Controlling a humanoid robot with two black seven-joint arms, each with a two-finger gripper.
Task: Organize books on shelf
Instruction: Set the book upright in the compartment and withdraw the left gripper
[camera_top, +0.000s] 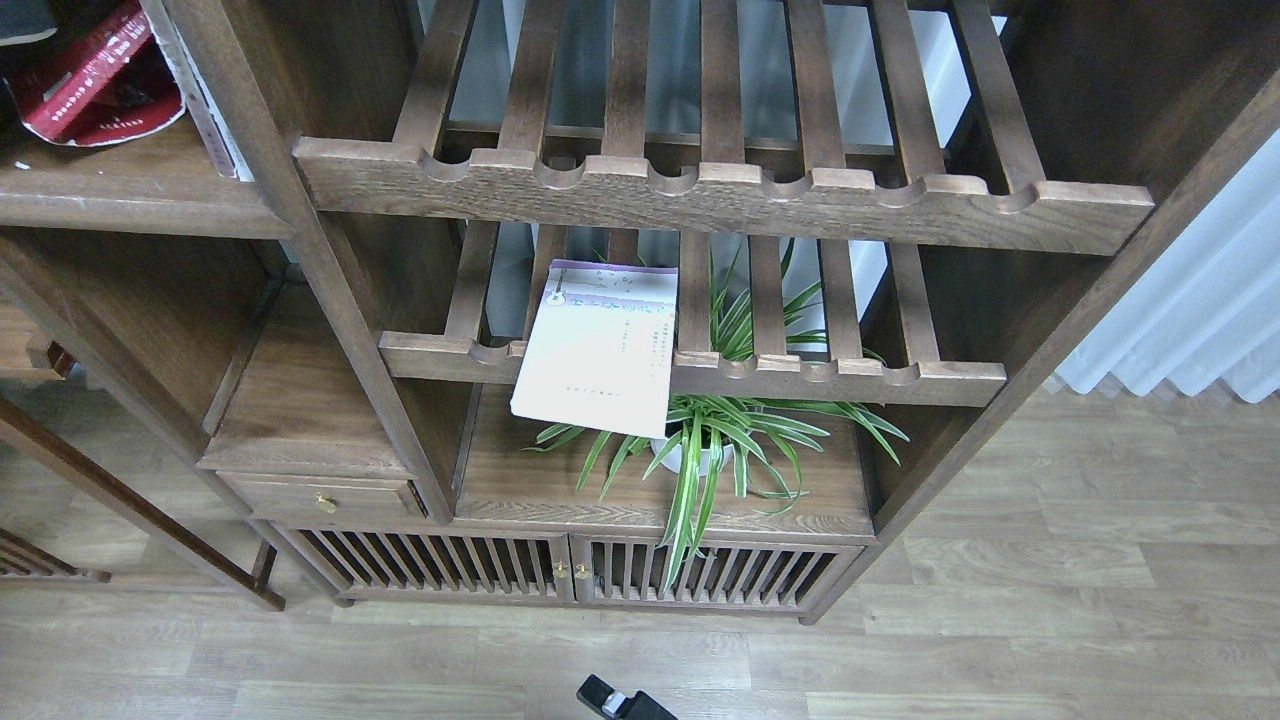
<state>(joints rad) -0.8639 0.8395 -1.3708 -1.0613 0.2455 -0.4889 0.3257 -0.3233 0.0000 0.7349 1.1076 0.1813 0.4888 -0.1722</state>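
A red book (95, 85) with a curled cover lies on the flat dark-brown shelf (140, 190) at the top left. Above it, only a dark corner of the black-grey book (25, 18) shows at the frame's edge. What holds that book is out of view. The pale white-lavender book (600, 350) lies tilted on the lower slatted rack, its near end hanging over the front rail. A small black part with a white piece, my right arm's end (618, 700), pokes in at the bottom edge. Its fingers cannot be told apart. My left gripper is out of view.
An upper slatted rack (720, 200) with a notched rail juts out above the pale book. A potted spider plant (715, 440) stands under the lower rack. A small drawer (320, 497) and slatted doors (570, 570) are below. White curtains (1190, 310) hang at the right.
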